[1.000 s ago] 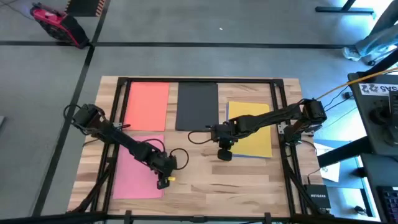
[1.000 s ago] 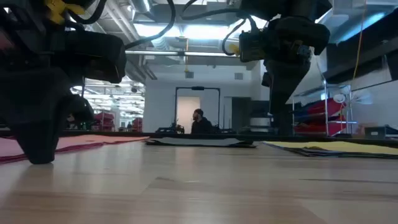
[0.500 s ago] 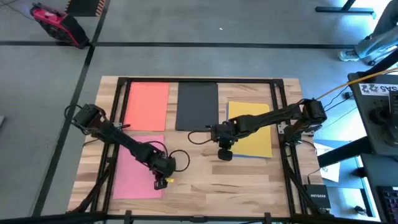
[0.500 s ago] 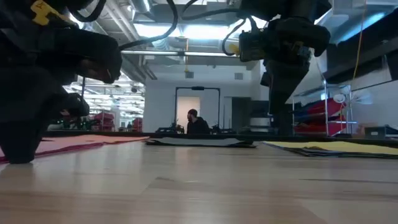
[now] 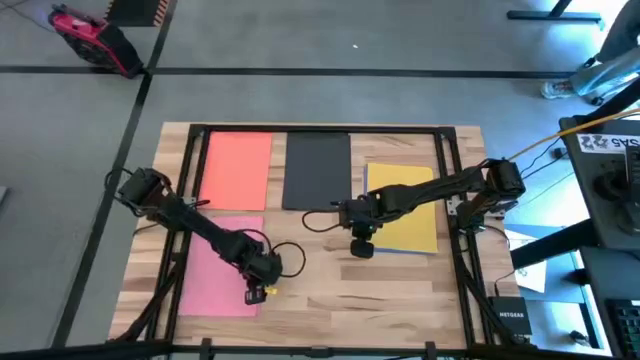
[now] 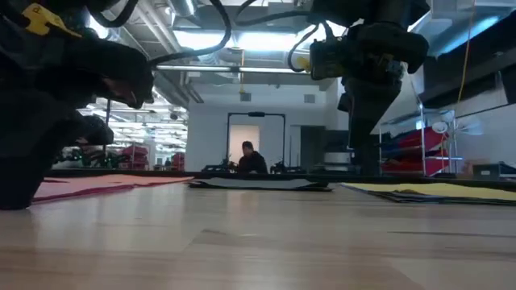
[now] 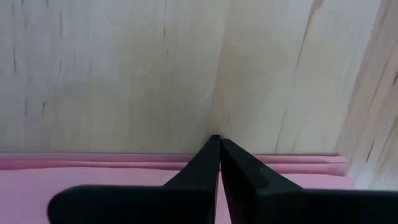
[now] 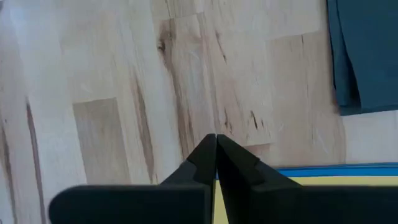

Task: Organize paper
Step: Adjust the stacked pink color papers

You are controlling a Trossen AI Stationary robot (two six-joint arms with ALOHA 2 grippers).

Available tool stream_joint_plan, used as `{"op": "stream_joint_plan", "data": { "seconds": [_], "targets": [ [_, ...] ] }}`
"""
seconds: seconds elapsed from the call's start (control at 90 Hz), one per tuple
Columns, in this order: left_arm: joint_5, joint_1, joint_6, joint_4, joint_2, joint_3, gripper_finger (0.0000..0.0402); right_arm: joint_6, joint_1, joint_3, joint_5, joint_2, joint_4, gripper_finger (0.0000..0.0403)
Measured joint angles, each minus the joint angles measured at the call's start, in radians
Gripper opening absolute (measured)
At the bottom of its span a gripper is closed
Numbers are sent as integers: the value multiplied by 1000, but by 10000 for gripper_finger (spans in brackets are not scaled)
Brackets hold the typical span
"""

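Note:
Four sheets of paper lie flat on the wooden table: orange (image 5: 237,170) at the far left, black (image 5: 318,170) beside it, and yellow (image 5: 405,205) on a blue sheet (image 8: 323,167) whose edge shows underneath. A pink sheet (image 5: 215,265) lies at the near left. My left gripper (image 5: 257,291) (image 7: 216,140) is shut and points down at the pink sheet's right edge. My right gripper (image 5: 360,248) (image 8: 216,136) is shut at the near left corner of the yellow and blue stack. My left gripper comes from above with its shut fingertips (image 7: 211,149) down on the pink sheet's right edge (image 7: 155,160), near the sheet's near end. In the low view its fingers (image 6: 16,189) reach the tabletop. The sheet lies flat. My right gripper stands with shut tips at the stack's edge (image 8: 292,168); I cannot tell whether it touches.
Dark frame rails (image 5: 190,200) (image 5: 455,230) run along the table's left, far and right sides. Bare wood (image 5: 350,295) lies between the pink sheet and the right rail. A person (image 6: 250,159) shows far off in the room behind.
My left gripper has slid a little toward the table's left edge, fingers staying shut and low at the pink sheet's right edge.

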Motion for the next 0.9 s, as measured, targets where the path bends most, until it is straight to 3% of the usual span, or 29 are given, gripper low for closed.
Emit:
{"op": "stream_joint_plan", "data": {
  "seconds": [0.9],
  "targets": [
    [24, -29, -53, -38, -45, 0, 0, -7, 0, 0, -12, 0, 0, 0]
  ]
}}
